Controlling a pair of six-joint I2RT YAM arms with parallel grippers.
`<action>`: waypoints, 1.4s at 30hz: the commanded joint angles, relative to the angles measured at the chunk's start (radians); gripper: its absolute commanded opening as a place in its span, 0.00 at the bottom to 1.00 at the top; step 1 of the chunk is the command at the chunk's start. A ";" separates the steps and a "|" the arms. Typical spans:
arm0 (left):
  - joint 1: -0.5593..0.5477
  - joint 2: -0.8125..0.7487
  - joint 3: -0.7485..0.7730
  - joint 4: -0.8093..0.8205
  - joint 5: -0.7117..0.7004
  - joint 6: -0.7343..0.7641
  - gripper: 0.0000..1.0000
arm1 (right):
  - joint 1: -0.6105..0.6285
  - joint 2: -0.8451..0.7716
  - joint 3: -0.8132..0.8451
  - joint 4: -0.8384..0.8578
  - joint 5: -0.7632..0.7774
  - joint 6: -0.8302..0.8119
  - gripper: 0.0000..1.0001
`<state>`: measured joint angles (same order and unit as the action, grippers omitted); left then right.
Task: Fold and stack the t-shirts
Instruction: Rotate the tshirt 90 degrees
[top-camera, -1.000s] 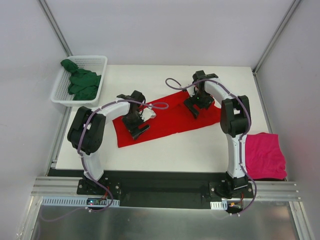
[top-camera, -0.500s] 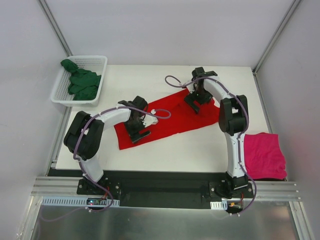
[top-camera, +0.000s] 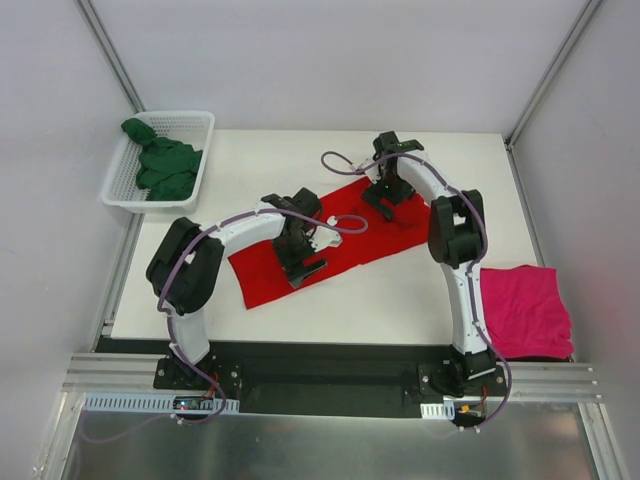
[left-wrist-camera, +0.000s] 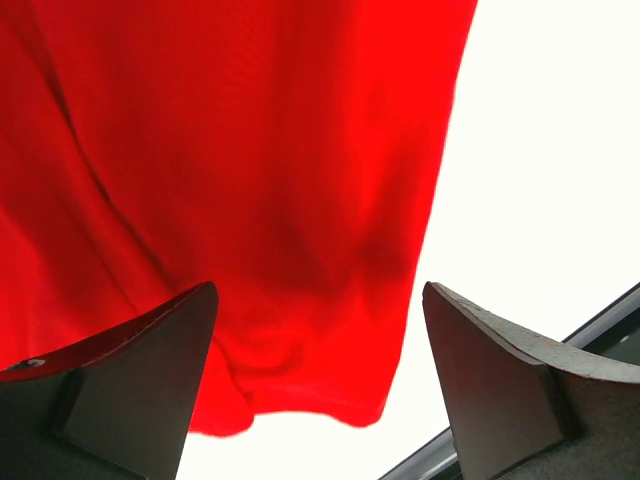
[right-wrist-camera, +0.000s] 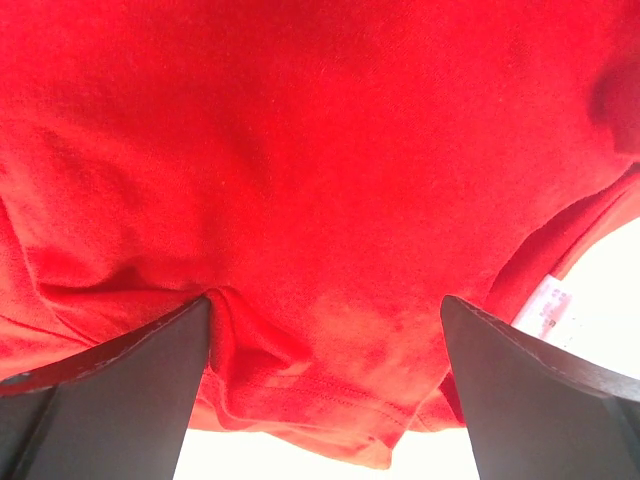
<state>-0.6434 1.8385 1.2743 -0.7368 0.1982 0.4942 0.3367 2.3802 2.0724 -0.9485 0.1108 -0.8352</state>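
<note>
We are in the middle of folding the red t-shirt (top-camera: 345, 232). It lies on the table (top-camera: 400, 295) as a long band slanting from near left to far right. It looks narrowed already but is too long to stack.

The pink t-shirt (top-camera: 525, 312) sits folded at the near right corner of the table, well apart from the red one. The green t-shirt (top-camera: 160, 165) is bunched in the basket (top-camera: 207, 118) at the far left, so we judge that one not yet started.

Our left gripper (top-camera: 303, 262) hangs over the near left part of the red band. Its jaws are spread wide, with nothing pinched between them. Its wrist camera shows the cloth's end and one side edge against the white table.

Our right gripper (top-camera: 383, 195) is over the far right end, also spread wide and empty. Its wrist camera is filled with red cloth, with a stitched hem just below the fingers and a small white label (right-wrist-camera: 548, 300) at the right.

The next move, as we judge it, calls for each gripper to come down and pinch all the layers at its edge. One end is then carried over onto the other, kept level so the band does not twist or bunch. We cannot tell from here how many layers lie under either gripper.
</note>
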 joint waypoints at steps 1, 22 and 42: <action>-0.038 0.039 0.072 -0.039 0.066 -0.046 0.84 | 0.064 0.082 0.063 0.042 -0.011 0.008 1.00; 0.126 -0.194 0.007 -0.128 -0.042 -0.002 0.84 | 0.070 -0.276 -0.063 -0.007 0.013 0.013 1.00; 0.195 -0.056 -0.024 -0.039 0.004 0.056 0.84 | 0.084 0.031 0.065 0.148 0.148 -0.051 1.00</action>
<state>-0.4816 1.7485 1.2675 -0.7700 0.1577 0.5186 0.4164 2.3882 2.0995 -0.7933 0.2230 -0.8600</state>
